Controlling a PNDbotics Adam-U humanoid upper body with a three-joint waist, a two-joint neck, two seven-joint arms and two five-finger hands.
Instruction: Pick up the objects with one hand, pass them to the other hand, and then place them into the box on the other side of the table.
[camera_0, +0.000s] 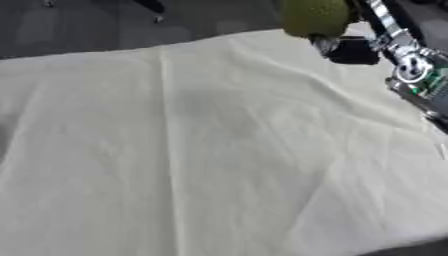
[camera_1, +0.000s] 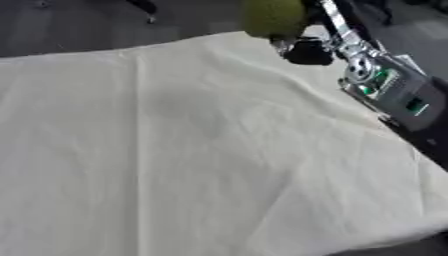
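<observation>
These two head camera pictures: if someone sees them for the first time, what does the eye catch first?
First comes the yellow-green round object at the top edge, right of centre, at the end of the robot's right arm, which enters from the right side. The right hand shows as dark and silver parts under and beside the object. The rest is a creased pale tablecloth filling nearly the whole view.

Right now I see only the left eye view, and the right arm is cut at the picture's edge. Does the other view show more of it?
Observer: Yes. The right eye view shows the right arm with a whole grey housing that bears green marks.
Operator: Does the arm go on below it?
Observer: Yes, a black part runs to the right edge.
Operator: Is the box there, or the left hand?
Observer: No, neither shows there.
</observation>
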